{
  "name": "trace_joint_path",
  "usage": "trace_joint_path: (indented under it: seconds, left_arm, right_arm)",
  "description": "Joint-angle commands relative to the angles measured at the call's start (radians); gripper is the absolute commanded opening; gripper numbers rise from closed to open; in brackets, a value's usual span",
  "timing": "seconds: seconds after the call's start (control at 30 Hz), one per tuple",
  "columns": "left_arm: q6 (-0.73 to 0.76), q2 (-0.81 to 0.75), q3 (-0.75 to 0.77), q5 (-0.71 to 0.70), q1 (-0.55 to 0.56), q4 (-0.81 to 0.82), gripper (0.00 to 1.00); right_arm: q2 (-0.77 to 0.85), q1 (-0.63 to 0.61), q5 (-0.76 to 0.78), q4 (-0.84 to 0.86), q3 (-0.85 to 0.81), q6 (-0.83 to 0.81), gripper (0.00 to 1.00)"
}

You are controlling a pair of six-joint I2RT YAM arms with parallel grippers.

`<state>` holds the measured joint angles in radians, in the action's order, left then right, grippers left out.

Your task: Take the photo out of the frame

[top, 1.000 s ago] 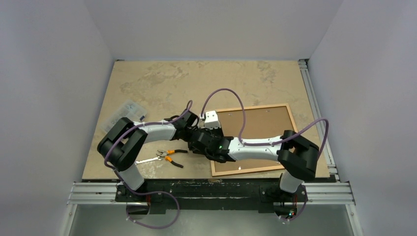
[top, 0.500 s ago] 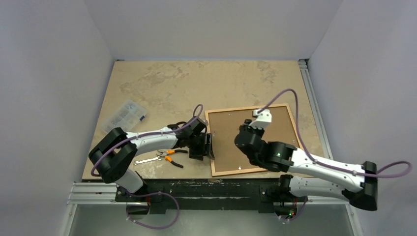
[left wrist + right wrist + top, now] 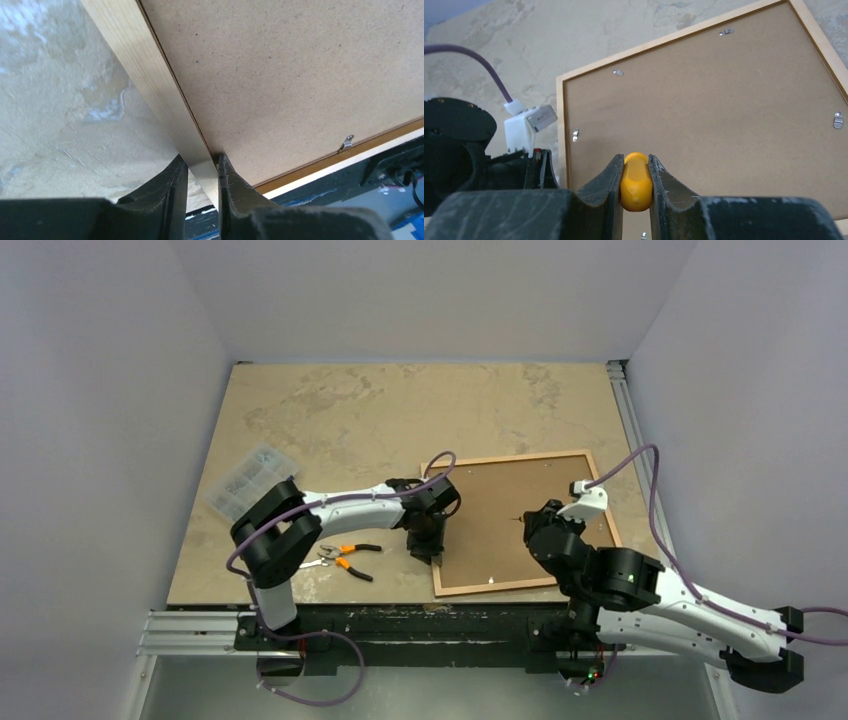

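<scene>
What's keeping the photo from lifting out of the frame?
Small metal tabs along the frame reach over the edges of the photo, which lies board-back up. Nothing else rests on it; the right gripper holds a yellow handle over it.

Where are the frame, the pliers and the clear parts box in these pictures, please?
frame (image 3: 159,85): left wrist view, wooden side rail.
pliers (image 3: 352,567): top external view, lower orange handle.
clear parts box (image 3: 250,478): top external view, lid centre.

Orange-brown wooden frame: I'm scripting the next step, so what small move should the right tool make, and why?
Probably lower the right tool, shut on a yellow rounded handle, toward a small metal clip: clips overlap the brown board back, and the left tool clamps the orange-brown wooden frame.
</scene>
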<state>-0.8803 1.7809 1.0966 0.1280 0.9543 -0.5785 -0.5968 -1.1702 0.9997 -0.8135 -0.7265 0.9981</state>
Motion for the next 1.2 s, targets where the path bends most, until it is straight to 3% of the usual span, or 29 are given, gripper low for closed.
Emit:
trace_joint_path:
  seconds: [0.0,0.17,0.37,0.47,0.53,0.6,0.67,0.83,1.0,1.17]
  left_arm:
    - [0.218,0.097,0.088,-0.226,-0.019,-0.127,0.1]
    - [0.415,0.106,0.159,-0.232,-0.127,-0.142,0.04]
    - [0.675,0.231,0.391,-0.53,-0.175,-0.248,0.01]
    - [0.701,0.301,0.489,-0.499,-0.231,-0.299,0.07]
    - [0.655,0.303,0.525,-0.395,-0.272,-0.329,0.19]
    - [0.598,0.255,0.501,-0.333,-0.295,-0.299,0.42]
    - [0.551,0.189,0.47,-0.308,-0.301,-0.276,0.54]
    - [0.344,0.0,0.362,-0.182,-0.312,-0.254,0.59]
    - [-0.009,-0.135,0.132,0.082,-0.338,-0.136,0.61]
    - [-0.349,-0.17,-0.08,0.251,-0.343,0.029,0.66]
  right_arm:
    - [-0.039,0.001,-0.013,-0.047,-0.001,0.041,0.0]
    - [-0.049,0.001,-0.027,-0.024,0.004,0.018,0.0]
    - [-0.043,0.001,-0.047,-0.011,-0.002,-0.008,0.0]
    - [-0.045,0.001,-0.043,-0.028,-0.022,-0.013,0.0]
    - [-0.047,0.001,-0.041,-0.03,-0.025,-0.016,0.0]
    - [-0.046,0.002,-0.042,-0.022,-0.022,-0.018,0.0]
    - [-0.048,0.001,-0.045,-0.01,-0.014,-0.022,0.0]
    - [-0.057,0.001,-0.052,0.002,-0.007,-0.026,0.0]
    - [-0.056,0.001,-0.051,0.022,0.002,-0.036,0.0]
    - [-0.064,0.001,-0.06,0.031,0.008,-0.038,0.0]
